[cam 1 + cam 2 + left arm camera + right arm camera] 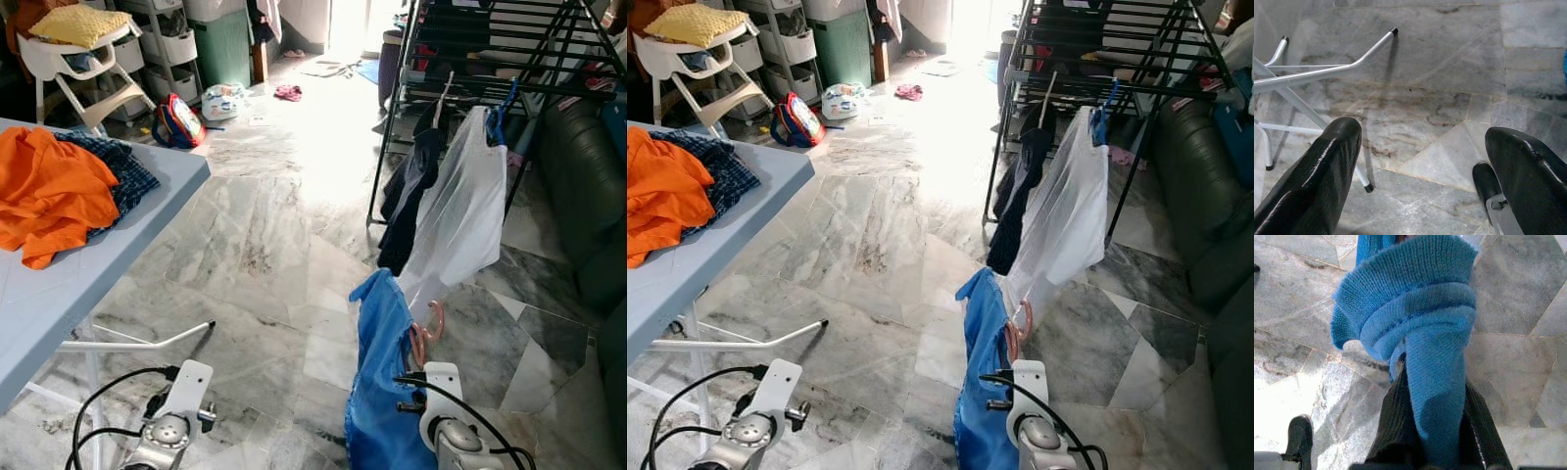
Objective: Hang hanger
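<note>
A blue knitted garment [380, 377] on a pink hanger [432, 326] hangs low in front of me on the right. In the right wrist view my right gripper [1437, 431] is shut on a fold of the blue knit [1415, 318], over the marble floor. The black drying rack [468, 90] stands ahead to the right. A white garment [460, 211] on a blue hanger and a dark garment [409, 191] hang from it. My left gripper [1422, 134] is open and holds nothing, high over the floor beside the table's white legs [1317, 73].
A light blue table [88, 264] at my left carries an orange garment [49, 191] and a plaid one [122, 171]. A dark sofa [588, 186] lies behind the rack on the right. A high chair [83, 59], a backpack [179, 120] and drawers stand at the back.
</note>
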You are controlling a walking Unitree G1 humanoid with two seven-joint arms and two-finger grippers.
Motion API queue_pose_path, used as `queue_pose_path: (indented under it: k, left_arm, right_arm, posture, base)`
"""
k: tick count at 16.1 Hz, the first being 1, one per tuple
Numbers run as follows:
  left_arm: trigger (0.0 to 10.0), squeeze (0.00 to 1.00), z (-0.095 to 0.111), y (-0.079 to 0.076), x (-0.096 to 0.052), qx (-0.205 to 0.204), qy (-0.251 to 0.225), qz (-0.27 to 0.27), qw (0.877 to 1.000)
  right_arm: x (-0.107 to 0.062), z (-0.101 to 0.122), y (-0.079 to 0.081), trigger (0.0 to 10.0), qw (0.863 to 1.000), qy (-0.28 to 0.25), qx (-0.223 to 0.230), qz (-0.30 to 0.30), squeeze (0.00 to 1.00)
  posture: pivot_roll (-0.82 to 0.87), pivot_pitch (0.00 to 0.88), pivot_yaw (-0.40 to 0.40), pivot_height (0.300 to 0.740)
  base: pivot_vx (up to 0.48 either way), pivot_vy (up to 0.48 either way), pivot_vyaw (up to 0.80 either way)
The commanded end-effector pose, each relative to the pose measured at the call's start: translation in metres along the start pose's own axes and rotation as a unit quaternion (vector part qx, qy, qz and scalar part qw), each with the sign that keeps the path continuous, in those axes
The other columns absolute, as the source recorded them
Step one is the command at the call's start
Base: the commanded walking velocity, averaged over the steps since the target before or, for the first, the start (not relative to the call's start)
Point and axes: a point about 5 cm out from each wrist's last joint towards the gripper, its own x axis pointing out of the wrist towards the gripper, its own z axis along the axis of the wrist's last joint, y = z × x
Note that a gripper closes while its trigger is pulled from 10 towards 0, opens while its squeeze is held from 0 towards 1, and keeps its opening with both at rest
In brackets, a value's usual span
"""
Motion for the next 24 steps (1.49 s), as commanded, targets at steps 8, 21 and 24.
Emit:
queue_pose_path:
  k: [8, 21, 24]
  left_arm:
    - [10.0, 0.0, 0.002, -0.003, 0.0, 0.0, -0.004, 0.002, 1.0]
    - [10.0, 0.0, 0.069, -0.001, 0.007, -0.059, -0.1, 0.01, 0.993]
    - [10.0, 0.0, 0.044, 0.002, 0.006, -0.052, -0.059, 0.014, 0.997]
  right_arm:
    - [-0.002, -0.007, -0.001, 10.0, 1.0, 0.012, -0.016, -0.001, 0.0]
    - [0.005, 0.032, -0.008, 10.0, 0.998, -0.052, -0.013, -0.022, 0.0]
    - [0.004, 0.021, -0.005, 10.0, 0.999, -0.035, -0.006, -0.015, 0.0]
  posture:
    - [0.06, 0.037, -0.011, 0.74]
    - [0.06, 0.038, -0.014, 0.74]
    - [0.06, 0.041, -0.013, 0.74]
  base:
    - [0.0, 0.0, 0.0]
    - [0.0, 0.0, 0.0]
    - [0.0, 0.0, 0.0]
